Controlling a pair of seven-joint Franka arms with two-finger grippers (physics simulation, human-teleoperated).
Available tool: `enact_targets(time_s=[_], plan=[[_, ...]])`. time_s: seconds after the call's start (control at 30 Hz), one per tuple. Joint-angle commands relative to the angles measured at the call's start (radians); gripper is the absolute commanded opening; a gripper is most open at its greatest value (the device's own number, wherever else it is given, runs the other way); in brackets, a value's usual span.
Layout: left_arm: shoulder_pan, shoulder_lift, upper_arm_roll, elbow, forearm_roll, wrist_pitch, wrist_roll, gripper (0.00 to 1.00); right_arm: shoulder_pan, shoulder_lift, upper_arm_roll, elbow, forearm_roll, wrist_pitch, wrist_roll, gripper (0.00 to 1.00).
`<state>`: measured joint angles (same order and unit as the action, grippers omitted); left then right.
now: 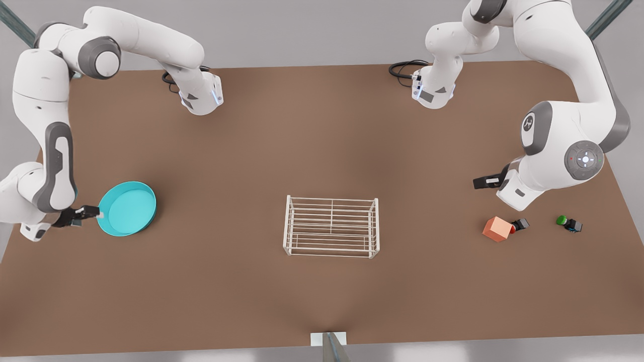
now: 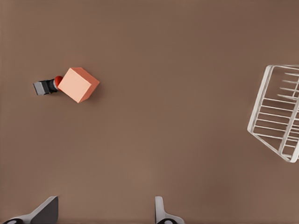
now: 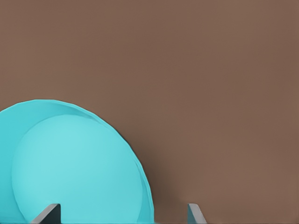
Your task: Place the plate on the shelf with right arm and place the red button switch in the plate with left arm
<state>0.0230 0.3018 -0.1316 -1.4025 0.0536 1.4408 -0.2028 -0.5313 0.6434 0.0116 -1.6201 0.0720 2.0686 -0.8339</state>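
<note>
2 fingers of my right gripper [image 1: 98,214] straddle the plate [image 1: 127,208] rim, open, so I should pinch squarely before lifting toward the shelf [image 1: 331,226]; my left gripper [image 1: 477,182] waits spread wide.

Two white, smooth-shelled jointed arms with rounded links rise from the far edge of the brown tabletop [image 1: 322,151]. Each has grey joint covers: the right arm [image 1: 45,125], toward the front view's left of the tabletop, shows a round grey cap and a long grey inlay down one link; the left arm [image 1: 568,115], toward its right, carries a grey disc with a small glowing white centre and a grey oval bearing a small white mark. A looped black cable sits at each base beside a blue-lit panel. Each arm ends in a black two-finger gripper: the right gripper [image 1: 95,213], the left gripper [image 1: 477,183].
</note>
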Motion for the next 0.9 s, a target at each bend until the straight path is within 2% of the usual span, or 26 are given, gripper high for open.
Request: enact_targets(time_s=[0.0, 0.1, 0.3, 0.63, 0.73, 0.77, 0.8, 0.87], plan=[[0.000, -0.001, 0.000, 0.000, 0.003, -0.002, -0.038, 1.00, -0.018, 0.005, 0.014, -0.014, 0.002, 0.077, -0.333, 1.00], [0.000, -0.001, 0.000, 0.000, 0.003, -0.002, -0.036, 1.00, -0.044, 0.013, 0.033, -0.053, 0.008, 0.157, -0.333, 0.97], [0.002, -0.001, 0.000, 0.002, 0.003, 0.000, -0.029, 1.00, -0.053, 0.038, 0.044, -0.050, 0.048, 0.182, -0.333, 0.91], [-0.002, 0.007, -0.003, 0.010, 0.019, 0.000, -0.024, 1.00, -0.044, 0.073, 0.045, -0.054, 0.065, 0.180, -0.323, 0.73], [-0.002, 0.007, -0.003, 0.011, 0.019, 0.000, -0.024, 1.00, -0.042, 0.075, 0.045, -0.060, 0.065, 0.179, -0.323, 0.67], [-0.002, 0.031, -0.003, 0.071, 0.017, 0.000, -0.030, 1.00, -0.042, 0.073, 0.045, -0.061, 0.065, 0.176, -0.323, 0.65], [-0.002, 0.060, -0.003, 0.131, 0.015, 0.001, -0.036, 1.00, -0.044, 0.075, 0.044, -0.061, 0.065, 0.173, -0.323, 0.60], [0.020, 0.060, 0.000, 0.117, -0.009, -0.002, -0.052, 1.00, -0.045, 0.073, 0.045, -0.061, 0.065, 0.170, -0.332, 0.52]])
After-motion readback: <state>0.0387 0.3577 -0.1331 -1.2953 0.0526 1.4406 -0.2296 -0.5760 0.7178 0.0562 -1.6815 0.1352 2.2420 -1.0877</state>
